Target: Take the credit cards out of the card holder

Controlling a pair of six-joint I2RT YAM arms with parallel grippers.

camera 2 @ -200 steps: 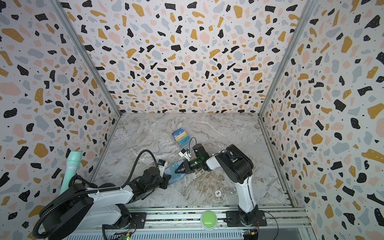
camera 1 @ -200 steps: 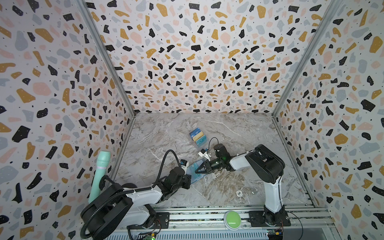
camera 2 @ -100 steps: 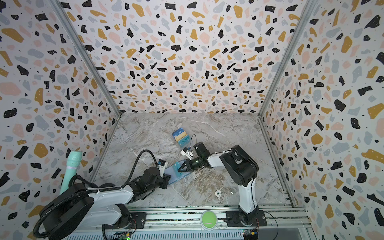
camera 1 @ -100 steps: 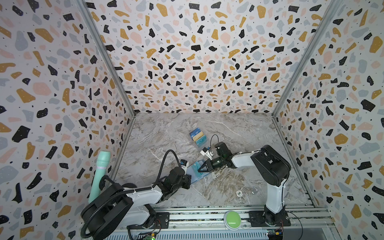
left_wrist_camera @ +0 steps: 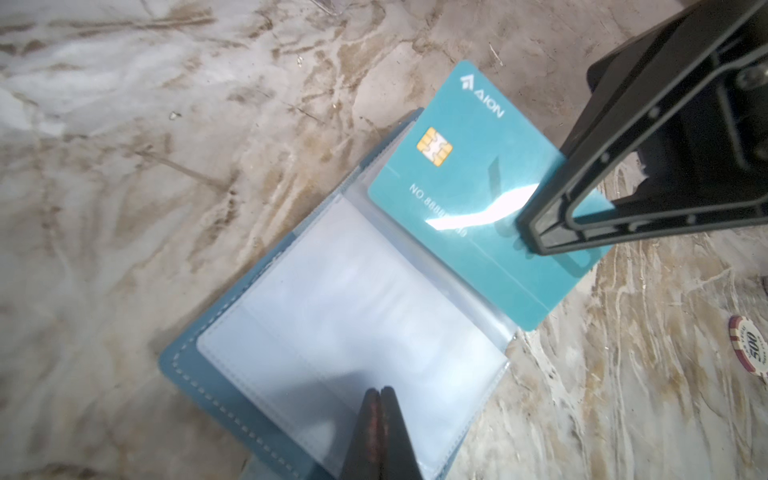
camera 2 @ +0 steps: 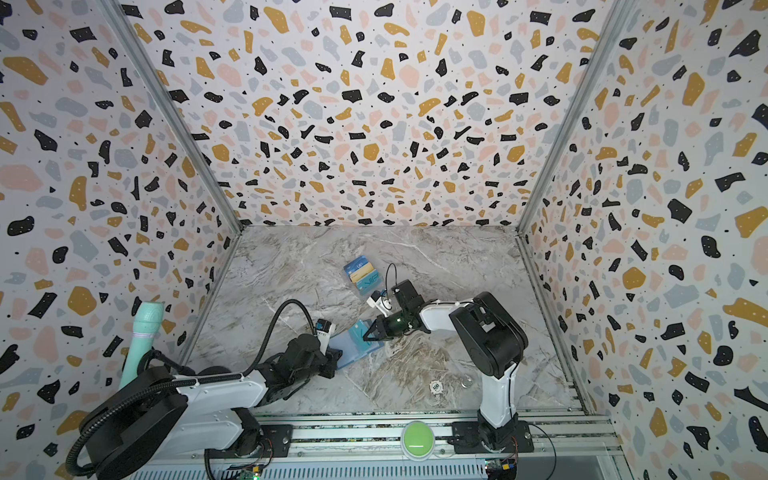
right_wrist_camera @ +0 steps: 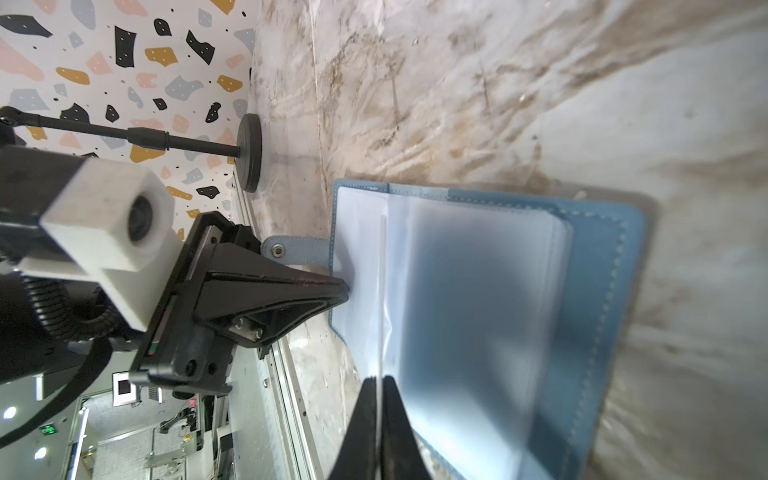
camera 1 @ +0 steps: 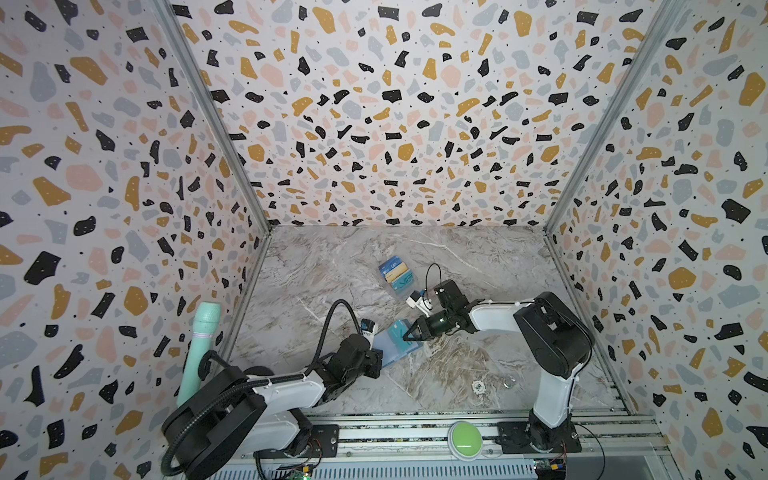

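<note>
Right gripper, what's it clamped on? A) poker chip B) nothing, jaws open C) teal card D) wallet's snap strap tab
C: in the left wrist view the right gripper is shut on the edge of the teal card, which sticks out of the card holder.

A poker chip (camera 1: 478, 387) lies near right on the marble bench (camera 1: 332, 266); a green button (camera 1: 464, 438) sits at the near edge; a mint-green microphone (camera 1: 199, 349) stands left.
</note>
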